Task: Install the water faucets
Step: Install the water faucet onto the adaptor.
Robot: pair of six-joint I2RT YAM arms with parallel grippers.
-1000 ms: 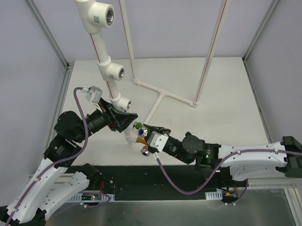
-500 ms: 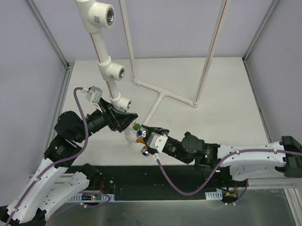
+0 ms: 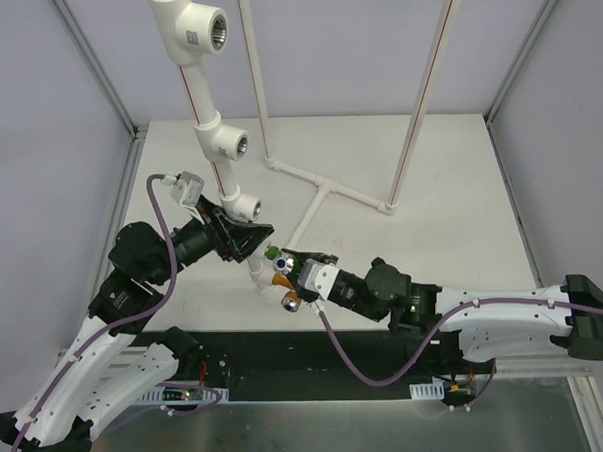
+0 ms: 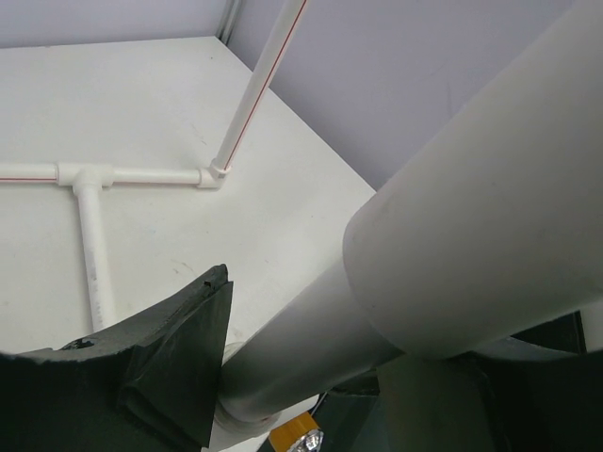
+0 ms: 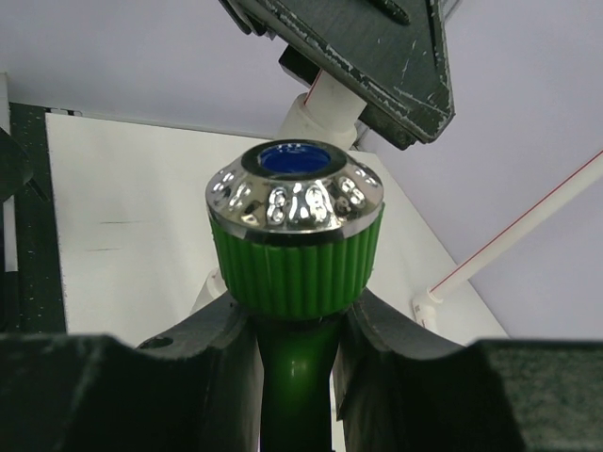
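Note:
My right gripper [image 5: 294, 330] is shut on the stem of the green faucet [image 5: 295, 247]. Its shiny silver round end points up toward the white upright pipe. In the top view the green faucet [image 3: 276, 254] is just right of the pipe's foot, held by my right gripper [image 3: 288, 266]. The orange faucet [image 3: 282, 281] with its silver end shows just below it and in the left wrist view [image 4: 296, 436]. My left gripper [image 3: 244, 238] is closing on the white pipe [image 4: 320, 344] low down, one finger [image 4: 179, 367] on each side.
The pipe carries three white tee fittings with metal threaded holes: top [image 3: 213, 32], middle [image 3: 236, 142] and low [image 3: 247, 204]. A white pipe frame [image 3: 325, 190] lies on the table with two upright thin pipes [image 3: 430, 80]. A black strip [image 3: 287, 352] runs along the near edge.
My right gripper with the green faucet shifted slightly toward the pipe, then back a little to the right. The left gripper has closed a little around the pipe.

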